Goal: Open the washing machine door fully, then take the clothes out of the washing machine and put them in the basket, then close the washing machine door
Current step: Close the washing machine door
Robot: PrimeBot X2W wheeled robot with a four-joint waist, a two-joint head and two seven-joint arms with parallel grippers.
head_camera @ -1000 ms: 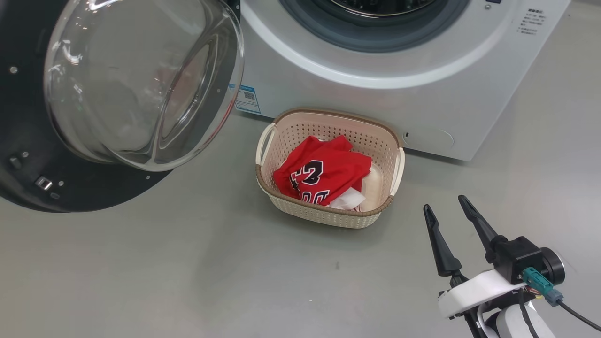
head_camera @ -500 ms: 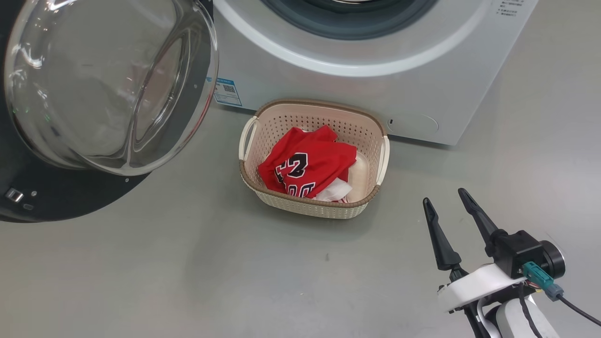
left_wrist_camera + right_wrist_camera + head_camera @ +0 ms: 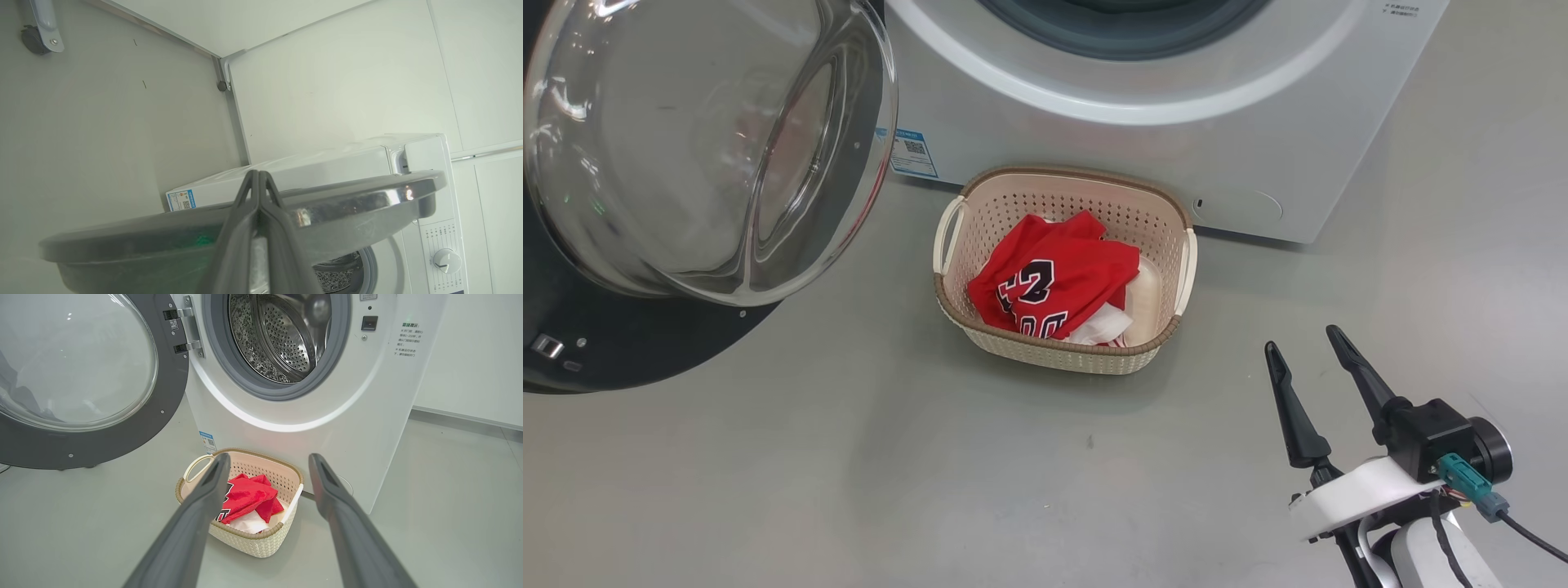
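Note:
The washing machine door hangs open at the left, its glass bowl bulging toward me. Below the white washing machine the cream basket sits on the floor with the red "23" jersey crumpled inside. My right gripper is open and holds nothing, to the right of the basket and nearer me. In the right wrist view, the right gripper frames the basket, the jersey and the bare steel drum. My left gripper is shut, its fingers lying across the door's rim.
A blue label is stuck low on the machine's front. Grey floor spreads around the basket. A caster wheel and white wall panels lie behind the machine, whose dial is on its panel.
The head camera has moved, so the door, machine and basket sit further left in the picture, the machine and basket also higher and the door slightly lower. The right gripper stays open in nearly the same place.

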